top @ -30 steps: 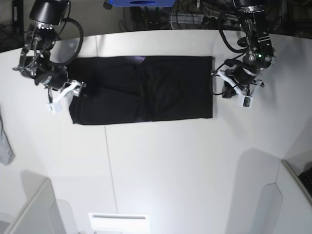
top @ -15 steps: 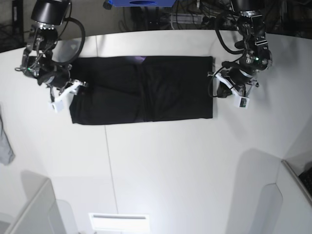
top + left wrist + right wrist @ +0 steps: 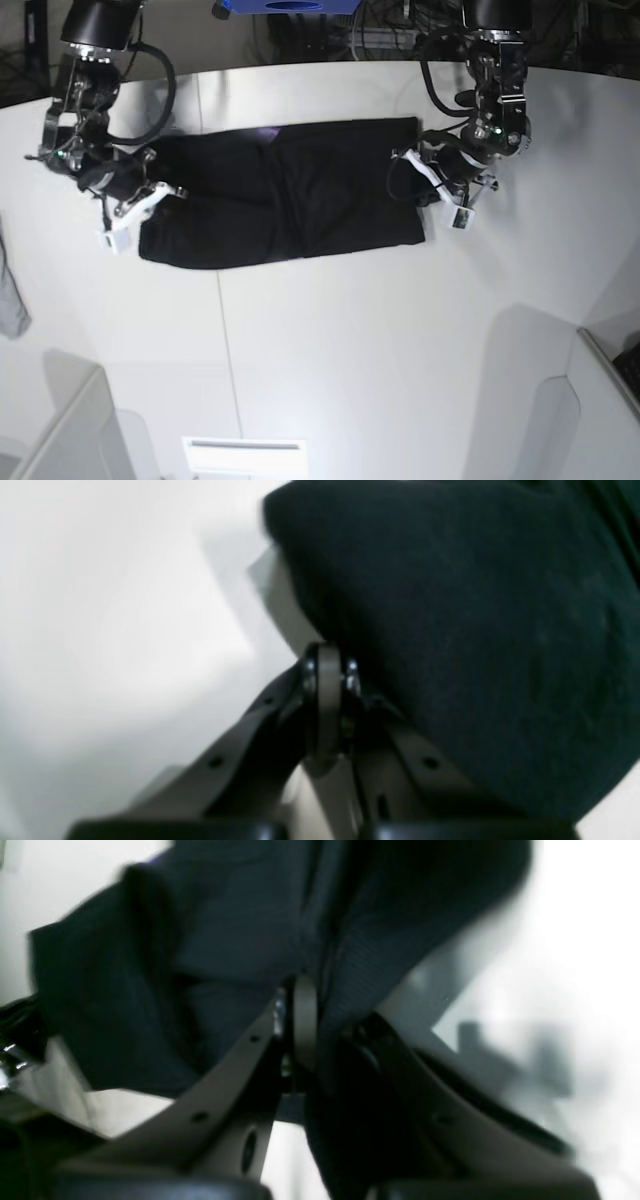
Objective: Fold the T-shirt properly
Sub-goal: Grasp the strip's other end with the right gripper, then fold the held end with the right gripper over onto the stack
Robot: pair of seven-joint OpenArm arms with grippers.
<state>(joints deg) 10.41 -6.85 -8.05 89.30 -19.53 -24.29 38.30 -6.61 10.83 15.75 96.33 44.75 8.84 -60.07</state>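
Observation:
The black T-shirt [image 3: 290, 195] lies as a long folded band across the far part of the white table [image 3: 350, 340], its ends rumpled and drawn inward. My left gripper [image 3: 428, 178] is at the band's right end in the base view. In the left wrist view its jaws [image 3: 327, 680] are shut with the black cloth [image 3: 475, 630] beside the tips. My right gripper [image 3: 148, 190] is at the band's left end. The right wrist view shows it [image 3: 305, 1025] shut on a fold of the cloth [image 3: 225, 940]. The print is hidden.
A small grey cloth scrap [image 3: 10, 290] hangs at the table's left edge. White box walls stand at the near left [image 3: 60, 430] and near right [image 3: 600, 400]. A blue object [image 3: 285, 8] and cables sit behind the table's far edge.
My right gripper has closed on the shirt's left end. The left gripper has moved left with the right end, so the band is shorter and its ends are rumpled.

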